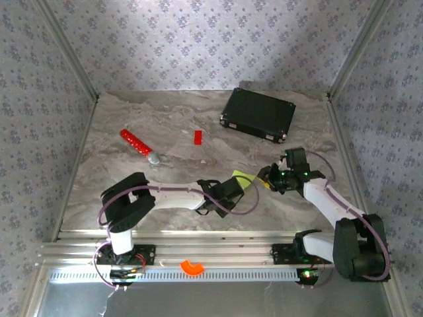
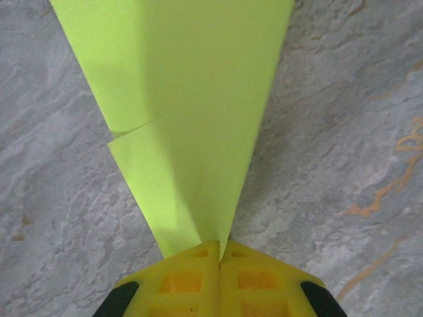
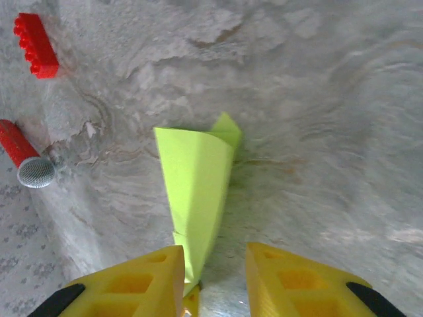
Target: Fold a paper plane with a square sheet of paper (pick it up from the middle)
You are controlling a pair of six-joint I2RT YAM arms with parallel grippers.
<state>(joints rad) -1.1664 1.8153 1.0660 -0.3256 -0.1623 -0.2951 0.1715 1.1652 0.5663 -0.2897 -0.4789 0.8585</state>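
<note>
The square sheet of paper (image 1: pixel 242 178) is lime yellow-green and folded into a slim, pointed, creased paper plane shape. It is held just above the marble table between the two arms. My left gripper (image 2: pixel 220 247) is shut on the narrow tip of the paper (image 2: pixel 192 119), which fans out away from the jaws. My right gripper (image 3: pixel 215 254) is open. The folded paper (image 3: pixel 195 178) runs down beside its left finger (image 3: pixel 155 277), and the right finger stands well apart from it. In the top view my left gripper (image 1: pixel 232 188) and right gripper (image 1: pixel 264 177) face each other across the paper.
A black case (image 1: pixel 258 113) lies at the back right. A small red block (image 1: pixel 197 137) sits mid-table. A red stick with a silver end (image 1: pixel 139 145) lies to the left. An orange ring piece (image 1: pixel 192 266) rests on the front rail.
</note>
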